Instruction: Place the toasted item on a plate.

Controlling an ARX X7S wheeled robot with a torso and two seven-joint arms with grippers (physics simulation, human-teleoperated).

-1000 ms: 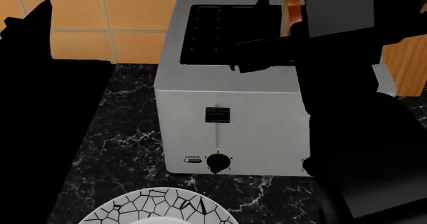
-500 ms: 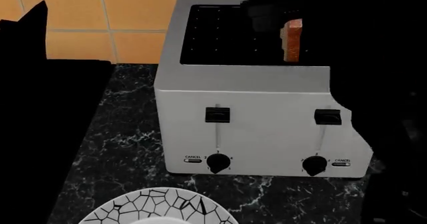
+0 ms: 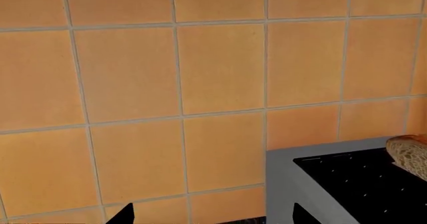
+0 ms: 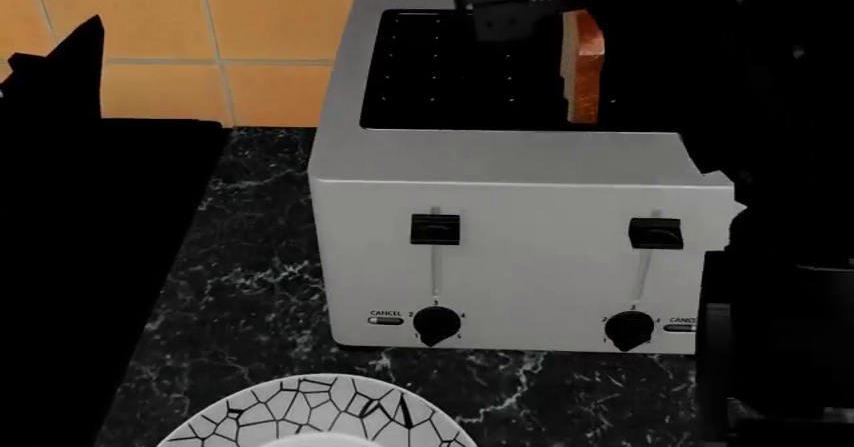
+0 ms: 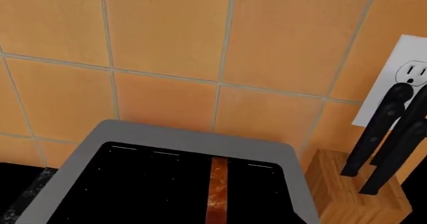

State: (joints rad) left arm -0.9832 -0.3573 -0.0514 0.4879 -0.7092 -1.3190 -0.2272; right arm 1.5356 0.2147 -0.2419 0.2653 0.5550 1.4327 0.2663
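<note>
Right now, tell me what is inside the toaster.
One bread slice stands upright in the toaster, its top sticking out. The rest of the opening looks dark and bare; the slice's lower part is hidden inside.

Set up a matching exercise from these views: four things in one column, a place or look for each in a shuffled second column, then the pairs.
Things:
1. slice of toast
2. plate
3. knife block
4. wall socket

Places or looks:
A. white, on the orange tiled wall
B. standing up out of the toaster's top
C. wooden, holding black-handled knives
D. on the dark marbled counter in front of the toaster, black cracked lines on its rim

Pairs: 1-B, 2-D, 3-C, 4-A
</note>
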